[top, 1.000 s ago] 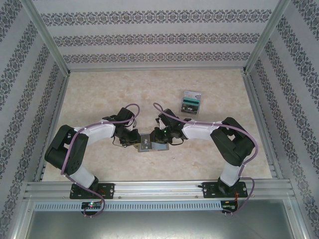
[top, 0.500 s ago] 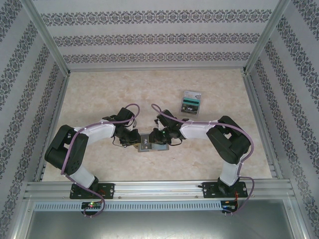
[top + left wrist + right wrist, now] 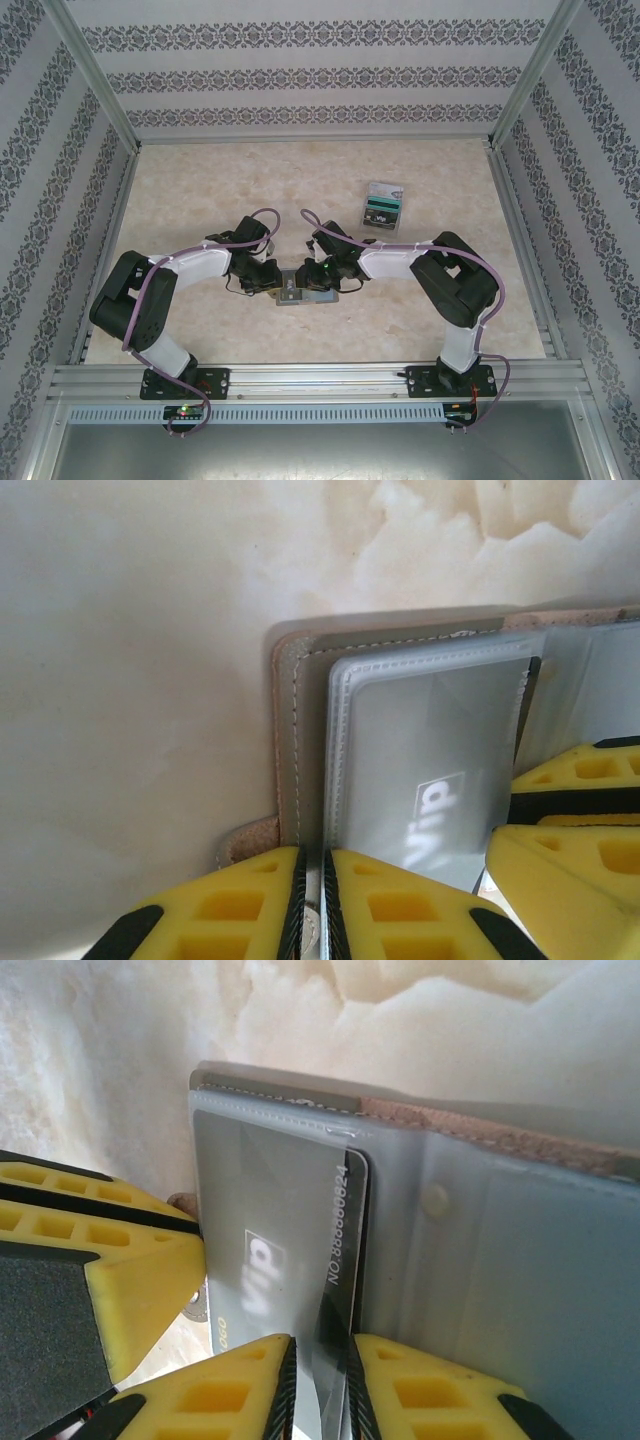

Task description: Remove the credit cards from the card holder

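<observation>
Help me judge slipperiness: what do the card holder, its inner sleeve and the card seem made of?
The card holder has a matte tan cover stitched along its edge: leather or imitation, hard to tell. Its inner sleeve looks like clear glossy plastic with a welded seam. The card seems glossy grey plastic with printed lettering.

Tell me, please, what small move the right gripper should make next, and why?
Probably pull the dark grey plastic card free of the grey-brown folding card holder: right gripper pinches the card's edge, left gripper clamps the holder's rim.
</observation>
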Robot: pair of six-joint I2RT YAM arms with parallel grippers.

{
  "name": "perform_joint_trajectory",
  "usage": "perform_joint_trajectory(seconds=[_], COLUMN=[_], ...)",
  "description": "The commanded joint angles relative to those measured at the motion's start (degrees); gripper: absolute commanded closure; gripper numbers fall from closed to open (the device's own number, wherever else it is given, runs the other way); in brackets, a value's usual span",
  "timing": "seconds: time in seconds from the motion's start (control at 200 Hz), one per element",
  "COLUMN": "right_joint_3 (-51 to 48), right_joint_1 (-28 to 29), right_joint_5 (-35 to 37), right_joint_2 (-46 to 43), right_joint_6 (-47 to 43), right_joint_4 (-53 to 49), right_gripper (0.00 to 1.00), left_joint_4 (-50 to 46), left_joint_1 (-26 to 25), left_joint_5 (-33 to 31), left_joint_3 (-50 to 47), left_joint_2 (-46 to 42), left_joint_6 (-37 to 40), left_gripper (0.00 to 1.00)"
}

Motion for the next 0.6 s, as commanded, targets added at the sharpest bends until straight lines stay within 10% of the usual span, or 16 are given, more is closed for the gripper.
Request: perform_joint_trajectory(seconds=[0.0, 0.23, 0.595], right_joint_3=[1.83, 0.01, -4.18], right_joint_1=[0.62, 0.05, -3.0], right_joint_5=[-2.03, 0.02, 1.42], right_joint_2=[1.88, -0.13, -5.73], right_joint_6=[0.29, 0.41, -1.39], right_joint_4=[1.77, 1.37, -1.36], right_gripper=[0.78, 1.0, 1.0], left_joint_4=[0.5, 0.15, -0.29], left_joint_1=[0.2, 0.21, 0.23], left_joint_5=[0.44, 0.16, -0.23], left_joint_3=[-0.76, -0.99, -0.69], left_joint_2=[0.23, -0.26, -0.05], left_joint_6=[0.15, 0.2, 0.55], left_gripper=[0.85, 0.85, 0.86])
